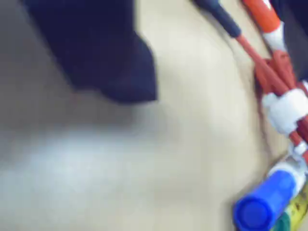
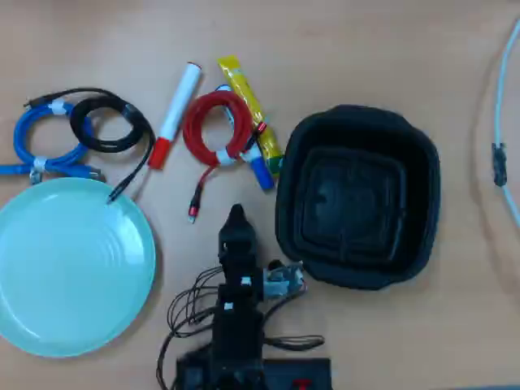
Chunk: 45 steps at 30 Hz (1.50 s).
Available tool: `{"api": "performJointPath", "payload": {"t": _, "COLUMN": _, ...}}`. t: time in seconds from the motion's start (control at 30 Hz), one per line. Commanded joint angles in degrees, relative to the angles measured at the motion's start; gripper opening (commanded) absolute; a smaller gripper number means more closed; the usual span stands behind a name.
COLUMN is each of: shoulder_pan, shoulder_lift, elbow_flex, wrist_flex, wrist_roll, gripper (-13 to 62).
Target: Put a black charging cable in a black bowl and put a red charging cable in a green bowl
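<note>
In the overhead view my gripper (image 2: 236,216) is down at bare table, just right of the red charging cable's plug (image 2: 193,213). The red charging cable (image 2: 213,128) lies coiled behind it, bound by a white tie; it also shows at the right of the wrist view (image 1: 276,77). The black charging cable (image 2: 107,125) lies coiled at far left over a blue cable, its tail reaching the rim of the green bowl (image 2: 73,268). The black bowl (image 2: 357,195) stands right of the gripper and is empty. Only one dark blurred jaw shows in the wrist view, so the opening cannot be told.
A blue coiled cable (image 2: 41,145), a red-capped white marker (image 2: 175,110), a yellow stick packet (image 2: 248,110) and a blue-capped marker (image 2: 260,171) lie around the red coil. A white cable (image 2: 500,106) runs along the right edge. The arm's own wires (image 2: 195,305) trail by its base.
</note>
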Motion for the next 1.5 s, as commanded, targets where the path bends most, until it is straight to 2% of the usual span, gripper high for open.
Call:
{"api": "performJointPath", "payload": {"t": 0.0, "shoulder_pan": -16.3, "shoulder_lift": 12.8, "elbow_flex": -42.0, "wrist_flex": 64.0, "wrist_roll": -5.1, "gripper": 29.4}}
{"api": "performJointPath", "payload": {"t": 0.43, "shoulder_pan": -16.5, "shoulder_lift": 11.1, "elbow_flex": -44.2, "wrist_flex": 64.2, "wrist_roll": -5.1, "gripper": 29.4}}
{"api": "performJointPath", "payload": {"t": 0.67, "shoulder_pan": -19.1, "shoulder_lift": -9.1, "elbow_flex": -59.2, "wrist_flex": 64.9, "wrist_roll": -2.8, "gripper": 29.5}}
{"api": "performJointPath", "payload": {"t": 0.93, "shoulder_pan": -20.5, "shoulder_lift": -31.0, "elbow_flex": -78.4, "wrist_flex": 68.7, "wrist_roll": 12.0, "gripper": 29.5}}
{"api": "performJointPath", "payload": {"t": 1.3, "shoulder_pan": -20.0, "shoulder_lift": -42.8, "elbow_flex": -97.4, "wrist_flex": 81.5, "wrist_roll": 19.1, "gripper": 29.9}}
{"api": "performJointPath", "payload": {"t": 1.47, "shoulder_pan": -20.1, "shoulder_lift": -44.6, "elbow_flex": -99.9, "wrist_flex": 82.4, "wrist_roll": 5.0, "gripper": 29.8}}
